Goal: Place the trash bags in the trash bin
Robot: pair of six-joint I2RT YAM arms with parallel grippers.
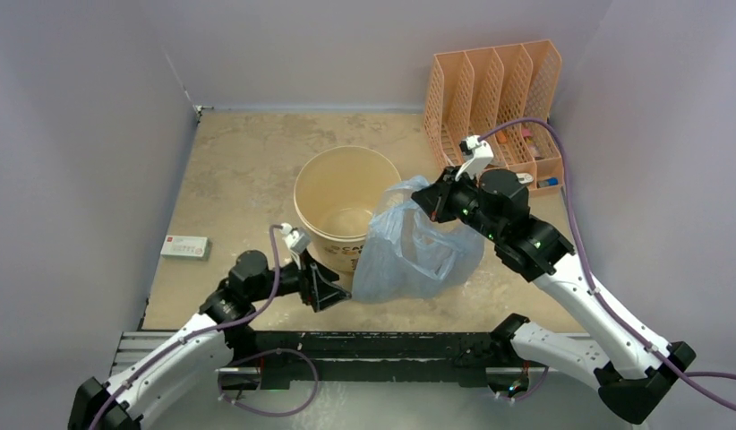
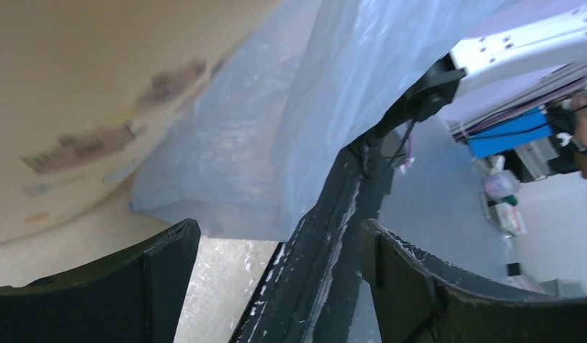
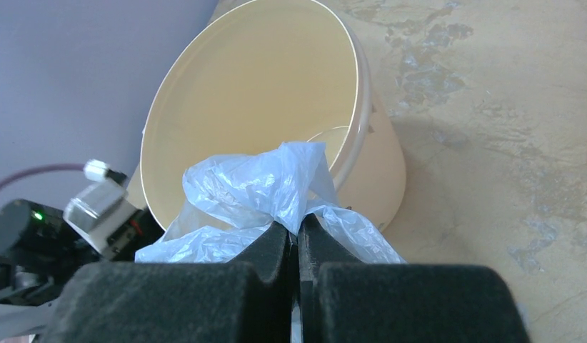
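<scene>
The pale-blue trash bag [image 1: 416,253] hangs against the right side of the cream trash bin [image 1: 303,193], its lower part hanging above the table and its top level with the bin's rim. My right gripper [image 1: 418,199] is shut on the bag's bunched top; in the right wrist view the gripper [image 3: 299,227] pinches the crinkled plastic [image 3: 251,187] in front of the bin's rim [image 3: 362,107]. My left gripper [image 1: 336,291] is low at the bag's lower left corner, open. In the left wrist view the bag [image 2: 276,136] hangs just past the fingertips [image 2: 169,250], with the bin wall [image 2: 76,86] at left.
An orange mesh file organizer [image 1: 494,94] stands at the back right, behind the right arm. A small white and red box [image 1: 185,246] lies at the left table edge. The black mounting rail [image 1: 373,345] runs along the near edge. Grey walls enclose the table.
</scene>
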